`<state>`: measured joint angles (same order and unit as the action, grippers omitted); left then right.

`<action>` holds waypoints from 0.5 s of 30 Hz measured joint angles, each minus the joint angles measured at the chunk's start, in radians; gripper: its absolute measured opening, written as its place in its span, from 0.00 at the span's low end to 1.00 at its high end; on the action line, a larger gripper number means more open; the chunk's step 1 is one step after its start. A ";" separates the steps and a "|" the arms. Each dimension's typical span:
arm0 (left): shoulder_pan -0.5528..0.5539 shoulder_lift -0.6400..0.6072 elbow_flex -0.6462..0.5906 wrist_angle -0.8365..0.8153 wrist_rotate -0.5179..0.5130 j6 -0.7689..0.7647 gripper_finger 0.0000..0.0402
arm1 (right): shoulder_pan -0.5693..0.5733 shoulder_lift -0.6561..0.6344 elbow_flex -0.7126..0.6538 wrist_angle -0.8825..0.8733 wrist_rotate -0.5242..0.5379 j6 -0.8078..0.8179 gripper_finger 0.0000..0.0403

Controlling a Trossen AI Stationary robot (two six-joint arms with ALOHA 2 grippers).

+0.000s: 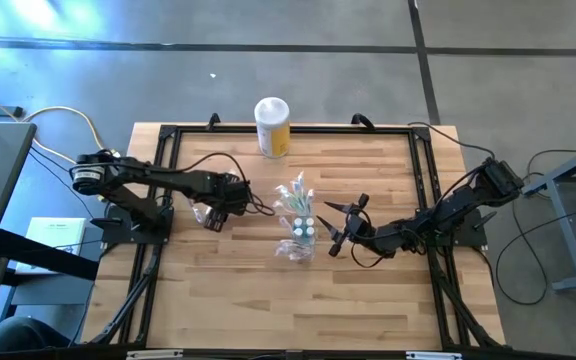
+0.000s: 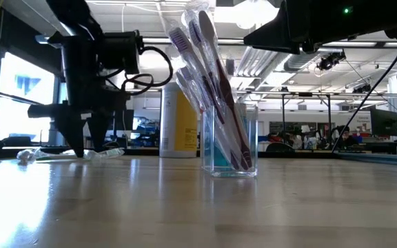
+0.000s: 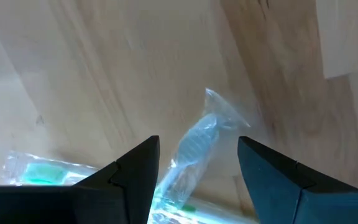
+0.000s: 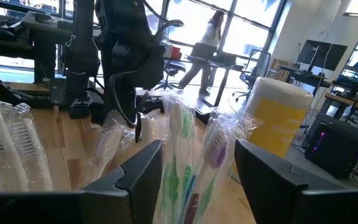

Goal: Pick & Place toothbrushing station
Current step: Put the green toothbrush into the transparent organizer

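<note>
A: Step in hand? Looks like pick phase. Left end effector [image 1: 211, 215] down at worktop [image 1: 218, 300], left of centre in high view, fingers spread around a wrapped toothbrush [image 3: 194, 152], not clamped.

B: Agreed. Cup [image 1: 300, 247] at frame centre, already stuffed with toothbrushes [image 1: 298, 205]. Right end effector [image 1: 340, 228] just right of cup, open, empty, waiting.

A: Next: close on wrapper, lift clear, carry right to cup.

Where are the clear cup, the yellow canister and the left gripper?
clear cup [image 2: 229, 148]: low view, its front wall.
yellow canister [image 1: 273, 131]: high view, its yellow side below the white lid.
left gripper [image 3: 197, 171]: left wrist view, gap between fingertips, over a wrapped toothbrush.
</note>
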<state>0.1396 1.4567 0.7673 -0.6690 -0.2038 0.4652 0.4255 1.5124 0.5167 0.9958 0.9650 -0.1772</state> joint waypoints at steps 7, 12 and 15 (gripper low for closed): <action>0.000 0.000 -0.014 0.003 0.004 -0.005 0.52 | 0.000 0.000 0.000 0.000 -0.038 0.001 0.48; 0.012 0.000 -0.014 0.002 0.008 -0.036 0.52 | 0.000 0.000 0.000 0.000 -0.056 0.001 0.48; 0.043 0.000 -0.014 0.003 0.025 -0.051 0.52 | 0.000 0.000 0.000 0.000 -0.056 0.001 0.48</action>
<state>0.1821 1.4567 0.7532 -0.6662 -0.1791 0.4147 0.4252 1.5124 0.5167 0.9962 0.9092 -0.1762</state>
